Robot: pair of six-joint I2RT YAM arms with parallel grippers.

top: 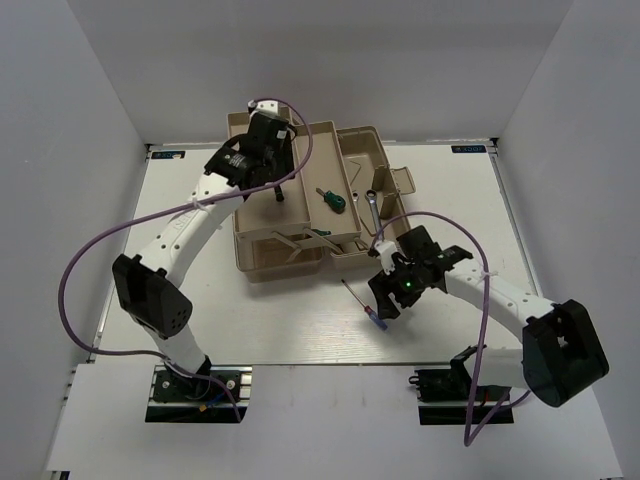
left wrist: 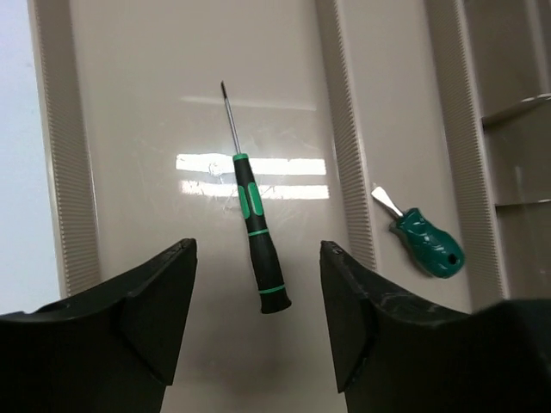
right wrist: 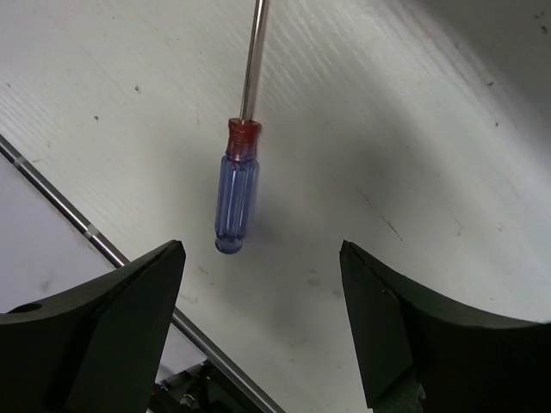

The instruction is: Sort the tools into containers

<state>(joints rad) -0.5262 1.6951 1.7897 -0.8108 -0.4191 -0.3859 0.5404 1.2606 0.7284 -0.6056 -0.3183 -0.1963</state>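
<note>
My left hand (left wrist: 256,284): fingers spread, holding nothing, above a beige tray (left wrist: 129,103).
Slim screwdriver (left wrist: 256,241): frame centre, flat in that tray, between my fingers.
Stubby green screwdriver (left wrist: 428,243): right of frame, in the neighbouring tray.
My right hand (right wrist: 263,292): spread wide, empty, over the worktop (right wrist: 430,155).
Blue-red screwdriver (right wrist: 237,202): frame centre, lying on the worktop, handle toward the bottom edge.

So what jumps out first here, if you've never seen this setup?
The open beige toolbox mid-table, with the left end effector open above a slim black-and-green screwdriver lying in a tray. Nearer, the right end effector hangs open over a blue-and-red screwdriver on the white table.
</note>
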